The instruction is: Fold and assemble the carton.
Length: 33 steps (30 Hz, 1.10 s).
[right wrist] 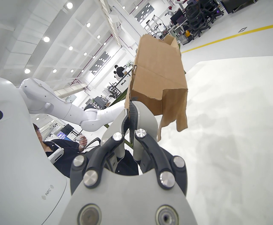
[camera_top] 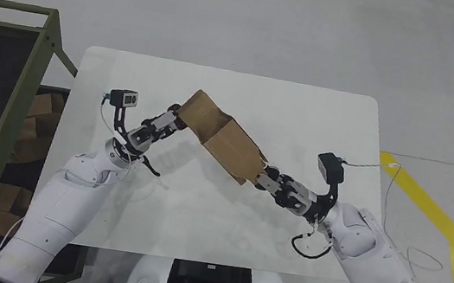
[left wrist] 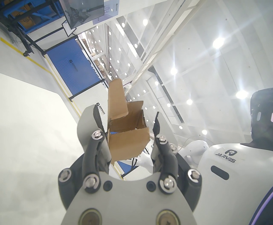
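Carton (camera_top: 223, 138), partly opened, tilted over middle of table (camera_top: 301, 108). Pinched tight by one end flap in right gripper (right wrist: 129, 110); opposite open end between wide-spread fingers of left gripper (left wrist: 128, 123).

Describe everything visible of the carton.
The carton is plain brown cardboard, a half-formed open tube with loose, ragged-edged flaps at both ends. It hangs slanted between the two arms over the white table. The right gripper is pinched shut on the wall at one end. The left gripper, jaws open, straddles the other end, where one long flap stands out.
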Available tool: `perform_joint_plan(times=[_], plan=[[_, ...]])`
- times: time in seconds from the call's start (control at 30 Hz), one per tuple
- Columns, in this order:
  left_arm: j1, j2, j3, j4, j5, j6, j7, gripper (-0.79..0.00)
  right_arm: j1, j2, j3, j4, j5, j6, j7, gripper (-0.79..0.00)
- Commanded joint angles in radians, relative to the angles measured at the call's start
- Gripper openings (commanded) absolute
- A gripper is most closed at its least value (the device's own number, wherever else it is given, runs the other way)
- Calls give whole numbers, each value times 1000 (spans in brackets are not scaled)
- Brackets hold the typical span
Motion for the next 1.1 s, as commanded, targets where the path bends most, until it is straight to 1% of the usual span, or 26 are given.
perform_joint_plan(times=[0.0,0.1,0.23,0.5,0.6,0.67,0.77,0.87,1.07], plan=[[5,2,-13,-3,1,-3,-11,-6,-1,4,6,-4,12,0,14,-785],[15,7,-39,-13,2,-6,-31,0,-5,11,17,-13,31,0,43,-785],[30,16,-75,-32,-7,-6,-73,0,-3,24,24,-30,83,0,129,-785],[46,31,-128,-50,-108,6,-201,0,-11,51,69,-54,272,0,365,-785],[51,36,-131,-72,-174,48,-257,0,-8,55,77,-57,347,0,481,-785],[55,42,-138,-88,-188,76,-285,0,0,60,63,-61,348,0,481,-785],[63,51,-142,-120,-166,105,-314,0,18,70,34,-68,324,0,481,-785],[75,63,-139,-172,-141,136,-346,0,38,81,7,-68,306,0,481,-785],[105,96,-133,-239,-74,153,-363,0,73,101,-39,-69,302,0,481,-785]])
